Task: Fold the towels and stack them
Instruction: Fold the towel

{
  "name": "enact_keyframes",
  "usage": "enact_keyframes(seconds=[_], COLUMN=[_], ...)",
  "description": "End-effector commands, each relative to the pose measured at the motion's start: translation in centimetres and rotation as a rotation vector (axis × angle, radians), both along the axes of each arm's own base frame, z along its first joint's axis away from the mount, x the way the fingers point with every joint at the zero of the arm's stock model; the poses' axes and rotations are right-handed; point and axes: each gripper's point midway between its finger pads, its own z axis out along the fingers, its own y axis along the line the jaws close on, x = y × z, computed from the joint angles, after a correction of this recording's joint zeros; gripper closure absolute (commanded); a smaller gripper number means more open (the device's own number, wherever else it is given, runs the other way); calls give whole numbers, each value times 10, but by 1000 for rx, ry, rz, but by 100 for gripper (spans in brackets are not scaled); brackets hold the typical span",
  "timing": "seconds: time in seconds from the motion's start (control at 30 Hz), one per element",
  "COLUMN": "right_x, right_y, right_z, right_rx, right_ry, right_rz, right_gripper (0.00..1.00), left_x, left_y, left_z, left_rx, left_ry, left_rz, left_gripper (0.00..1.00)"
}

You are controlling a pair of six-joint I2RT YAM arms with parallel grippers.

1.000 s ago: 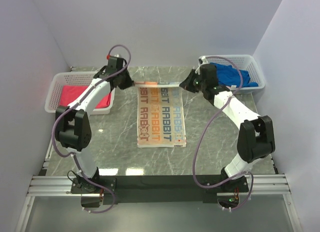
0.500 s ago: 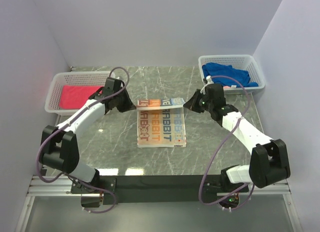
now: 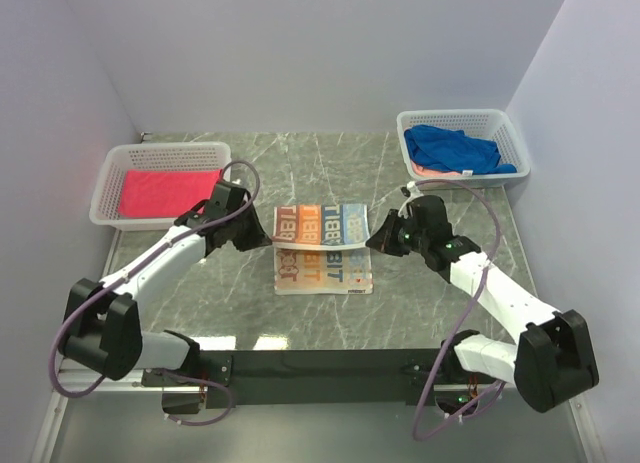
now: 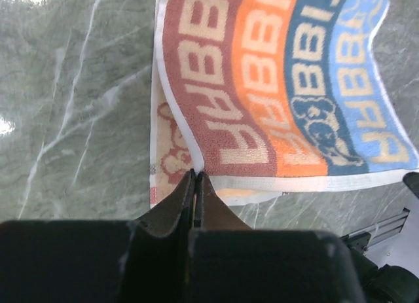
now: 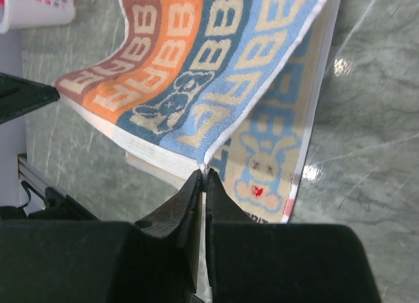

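Above the table (image 3: 330, 318), with left gripper (image 4: 195, 174) and right gripper (image 5: 202, 172) clamped on corners of the towel (image 3: 322, 228), lower evenly, matching edges.

A printed terry towel (image 3: 322, 245), banded maroon, orange, dark blue and pale blue with cream block letters and a rabbit figure, is half folded. Its white-hemmed edge is raised, one corner pinched in the left gripper (image 3: 268, 240), the other in the right gripper (image 3: 372, 240), and the cloth sags slightly between them. The lower layer lies flat beneath and reaches nearer the bases than both grippers. A flat pink-red cloth towel (image 3: 165, 191) lies beyond and left of the left gripper. A crumpled deep blue towel (image 3: 455, 148) lies over a salmon-peach towel (image 3: 430, 169), beyond and right of the right gripper.
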Motion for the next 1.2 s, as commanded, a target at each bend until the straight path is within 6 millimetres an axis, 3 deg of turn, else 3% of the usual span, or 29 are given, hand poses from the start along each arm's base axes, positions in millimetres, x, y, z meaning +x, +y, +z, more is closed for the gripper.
enact_keyframes(seconds=[0.0,0.27,0.37,0.5,0.7,1.0,1.17], right_x=[-8,-18,-23,-41,-64,-72,-76], right_y=[1,-4,-6,-6,-10,-15,-18], right_z=[9,11,5,-24,-65,-92,-102], right_rx=[6,-13,-12,-1,-5,-38,-57], right_ry=[-32,-37,-26,40,130,185,209], right_rz=[-2,-12,-14,-12,-24,-42,-40], right_gripper=[100,100,100,100,100,100,100], left_x=[-5,-23,-36,-62,-84,-90,-91], left_y=[1,-4,-10,-17,-12,-9,-7], left_z=[15,24,11,-24,-63,-96,-101], left_rx=[-14,-33,-41,-37,-2,86,113], left_ry=[-38,-42,-17,62,129,181,183], left_rz=[13,-1,-10,-35,-17,-17,-6], left_gripper=[99,99,99,99,99,99,99])
